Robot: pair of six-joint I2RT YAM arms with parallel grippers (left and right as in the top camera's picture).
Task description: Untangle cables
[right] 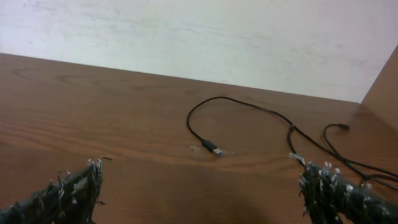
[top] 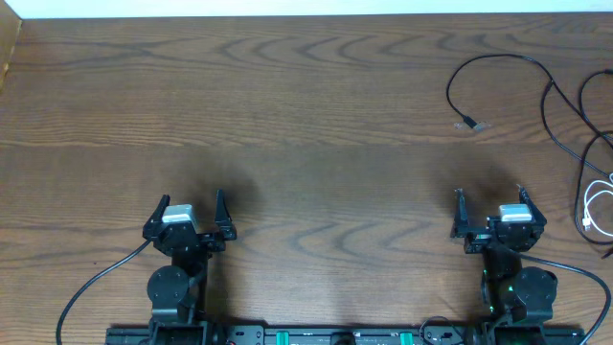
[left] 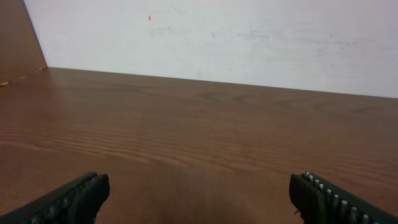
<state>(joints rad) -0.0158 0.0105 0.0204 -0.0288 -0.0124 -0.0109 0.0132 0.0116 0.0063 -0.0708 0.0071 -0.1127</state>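
Note:
The cables lie at the table's far right in the overhead view. One black cable curves in a loop and ends in a plug. More black cables cross each other beside it, and a white cable is coiled at the right edge. My right gripper stands open near the front edge, short of the plug and holding nothing. The right wrist view shows that plug ahead of the open right gripper. My left gripper is open at the front left, far from the cables; the left wrist view shows only bare wood ahead of the left gripper.
The wooden table ends at a pale wall at the back. A raised wooden side stands at the far left. Thick black wires run from each gripper's wrist toward the front.

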